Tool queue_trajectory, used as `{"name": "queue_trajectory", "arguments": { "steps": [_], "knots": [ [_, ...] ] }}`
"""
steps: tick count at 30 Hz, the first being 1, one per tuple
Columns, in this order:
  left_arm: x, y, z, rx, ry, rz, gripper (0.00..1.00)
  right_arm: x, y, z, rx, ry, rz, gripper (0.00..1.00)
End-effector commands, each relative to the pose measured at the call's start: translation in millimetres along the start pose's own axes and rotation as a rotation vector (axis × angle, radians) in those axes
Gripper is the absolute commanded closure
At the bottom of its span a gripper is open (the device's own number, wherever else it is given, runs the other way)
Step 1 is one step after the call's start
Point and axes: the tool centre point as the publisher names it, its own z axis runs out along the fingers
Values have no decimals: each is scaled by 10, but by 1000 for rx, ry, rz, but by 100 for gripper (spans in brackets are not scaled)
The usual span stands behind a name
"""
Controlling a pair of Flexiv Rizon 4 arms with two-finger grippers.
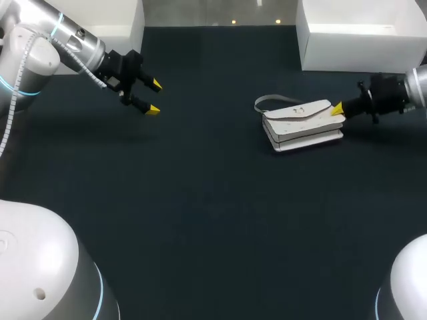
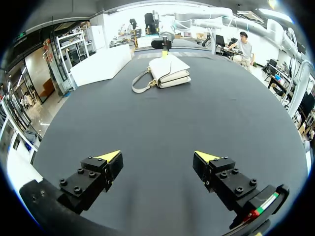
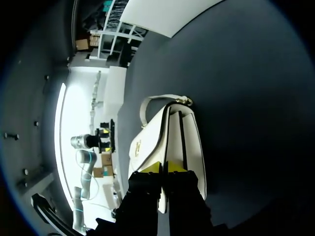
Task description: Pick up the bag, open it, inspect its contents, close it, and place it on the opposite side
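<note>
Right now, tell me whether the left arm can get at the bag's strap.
Probably yes. The left pincer is open over bare table, and nothing lies between it and the bag. The strap loops out on the side facing it; the right pincer is shut on the opposite end.

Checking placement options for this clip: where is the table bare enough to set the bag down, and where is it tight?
Bare table runs from the bag across to the left gripper, and along the near edge. It is tight only at the bag's right end, where the right gripper pinches it.
</note>
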Motion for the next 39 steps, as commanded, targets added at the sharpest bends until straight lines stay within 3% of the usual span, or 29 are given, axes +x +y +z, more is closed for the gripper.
{"name": "queue_trajectory", "arguments": {
  "steps": [1, 17, 24, 29, 39],
  "knots": [
    [-2, 9, 7, 3, -1, 1, 0, 36, -112, 58, -329, -15, 5, 100],
    [-2, 9, 7, 3, -1, 1, 0, 81, -299, 202, -273, -24, 45, 98],
    [-2, 9, 7, 3, -1, 1, 0, 97, -321, 248, -234, -26, 58, 87],
    [-2, 9, 7, 3, -1, 1, 0, 107, -310, 260, -151, -38, 66, 71],
    [-2, 9, 7, 3, -1, 1, 0, 93, -292, 204, 25, -136, 81, 71]
  ]
}}
